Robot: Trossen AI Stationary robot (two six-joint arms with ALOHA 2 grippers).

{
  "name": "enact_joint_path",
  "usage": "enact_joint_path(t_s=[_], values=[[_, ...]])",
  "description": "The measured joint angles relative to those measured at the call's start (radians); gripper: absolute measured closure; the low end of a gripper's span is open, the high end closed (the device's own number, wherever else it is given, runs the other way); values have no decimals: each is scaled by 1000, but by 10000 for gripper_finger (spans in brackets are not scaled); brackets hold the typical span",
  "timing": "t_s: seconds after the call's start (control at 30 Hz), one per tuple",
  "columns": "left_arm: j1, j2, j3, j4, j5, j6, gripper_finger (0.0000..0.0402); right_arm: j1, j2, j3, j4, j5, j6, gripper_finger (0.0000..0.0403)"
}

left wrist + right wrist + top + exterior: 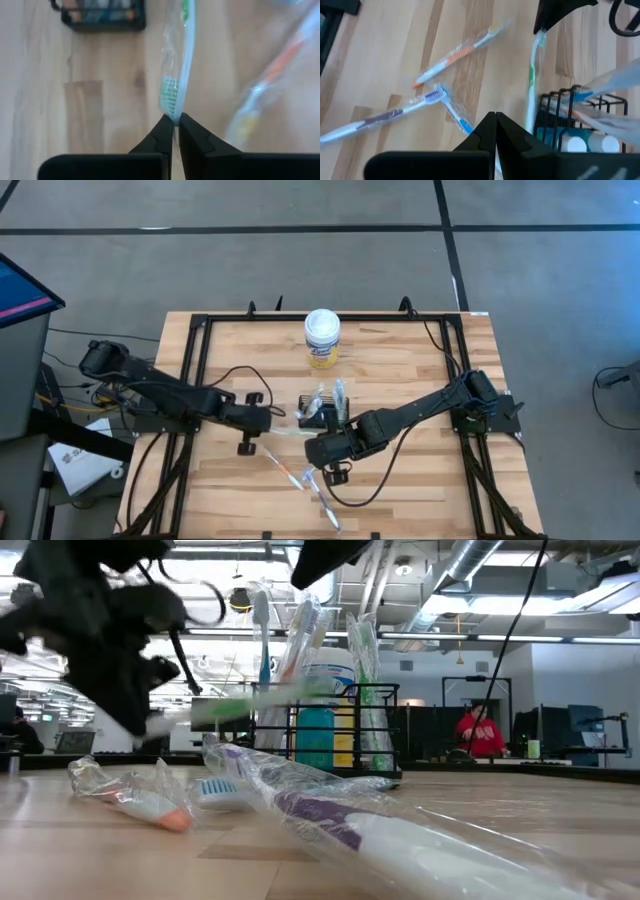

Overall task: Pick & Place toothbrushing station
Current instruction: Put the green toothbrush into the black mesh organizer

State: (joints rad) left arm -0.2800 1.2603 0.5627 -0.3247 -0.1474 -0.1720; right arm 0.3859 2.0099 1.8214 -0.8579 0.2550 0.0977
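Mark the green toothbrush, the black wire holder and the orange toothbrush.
green toothbrush (pixel 176 87): left wrist view, on its bristle head.
black wire holder (pixel 560 112): right wrist view, on its front wire wall.
orange toothbrush (pixel 456 57): right wrist view, on its wrapped handle.

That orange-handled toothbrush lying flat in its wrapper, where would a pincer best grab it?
Probably mid-handle, coming straight down from above. The orange toothbrush lies flat on the table, apart from the purple toothbrush, so pincer fingers could straddle its thin handle crosswise. The loose wrapper may slip.
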Motion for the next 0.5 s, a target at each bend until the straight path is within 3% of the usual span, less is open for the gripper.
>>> enact_joint_path(t_s=[0.5], values=[[-96,-42,121,-16,103,-210,396,-16,0,0,116,-55,-46,393]])
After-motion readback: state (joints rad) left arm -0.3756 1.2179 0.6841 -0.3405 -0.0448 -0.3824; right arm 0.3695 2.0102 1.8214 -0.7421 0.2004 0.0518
